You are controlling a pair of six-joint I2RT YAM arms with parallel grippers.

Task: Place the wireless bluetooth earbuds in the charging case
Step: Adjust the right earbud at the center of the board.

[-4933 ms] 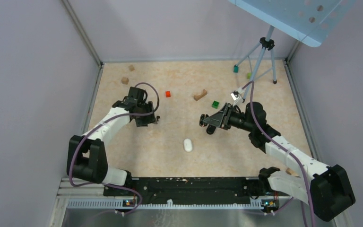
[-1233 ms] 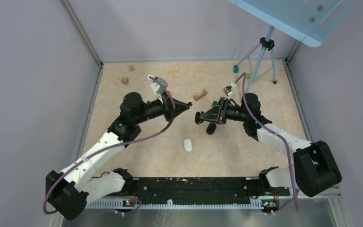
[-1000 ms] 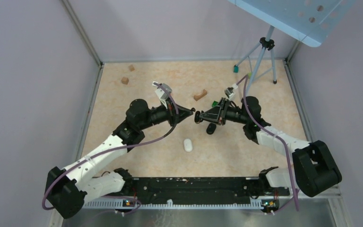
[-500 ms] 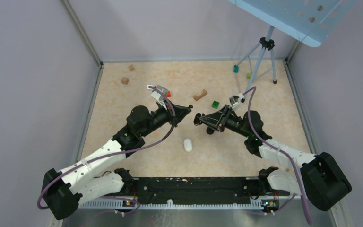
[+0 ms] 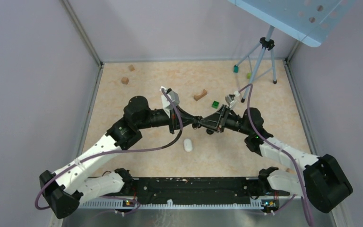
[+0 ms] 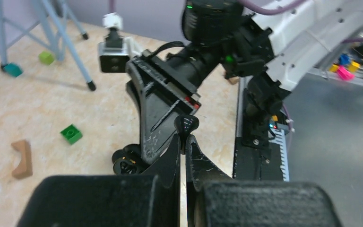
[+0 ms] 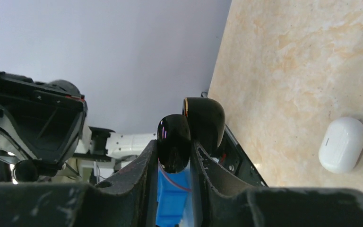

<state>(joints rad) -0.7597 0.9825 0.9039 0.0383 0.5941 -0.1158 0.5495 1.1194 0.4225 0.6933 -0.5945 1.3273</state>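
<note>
Left tool (image 6: pixel 183 141) swung toward right tool (image 7: pixel 173 150) gripping black charging case, case open

Left arm (image 5: pixel 99 152) and right arm (image 5: pixel 283 150) pointed tip to tip.
Left fingers (image 6: pixel 170 158) pressed together; right fingers (image 7: pixel 144 170) clamped, slightly apart.

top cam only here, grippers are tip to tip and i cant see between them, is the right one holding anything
observer: yes, the right wrist view shows the right gripper clamped on a glossy black charging case
operator: and the left
observer: left gripper is shut, with a small black piece at its tips; whether it is pinched, i cannot tell
operator: case open
observer: yes, the black case looks open, held in the right gripper
</note>
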